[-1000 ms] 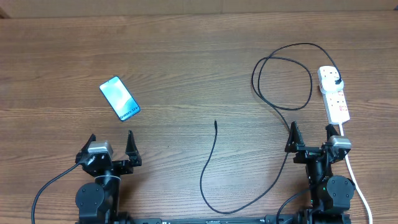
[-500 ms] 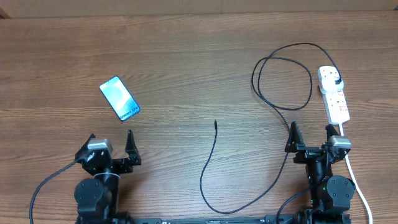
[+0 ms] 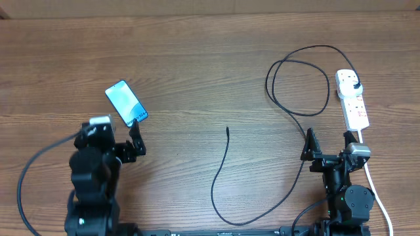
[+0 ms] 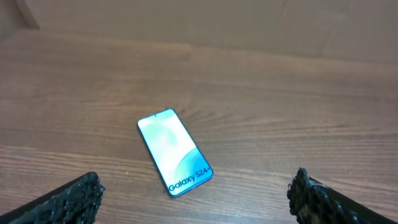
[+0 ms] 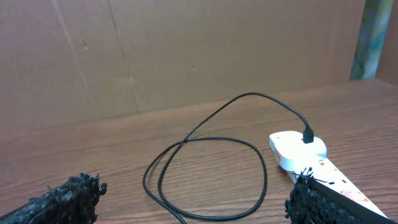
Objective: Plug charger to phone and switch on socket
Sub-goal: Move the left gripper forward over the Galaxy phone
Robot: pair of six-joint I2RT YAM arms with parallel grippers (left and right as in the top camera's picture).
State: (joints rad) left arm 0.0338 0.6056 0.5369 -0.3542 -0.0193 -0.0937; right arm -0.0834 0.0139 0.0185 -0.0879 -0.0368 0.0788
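Left gripper point(image 3: 109, 134) and right gripper point(image 3: 328, 141): jaws wide apart, holding nothing. Phone point(image 3: 126, 103): face up toward the left edge of the table point(image 3: 197, 52), just beyond the left gripper. Socket point(image 3: 353, 101): along the right edge. Charger point(image 3: 212, 190): plugged into the socket's far end, looped, tip lying free at mid-table.

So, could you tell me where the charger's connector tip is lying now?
In the overhead view the charger's connector tip lies free near the middle of the table, right of the phone and well left of the power strip.
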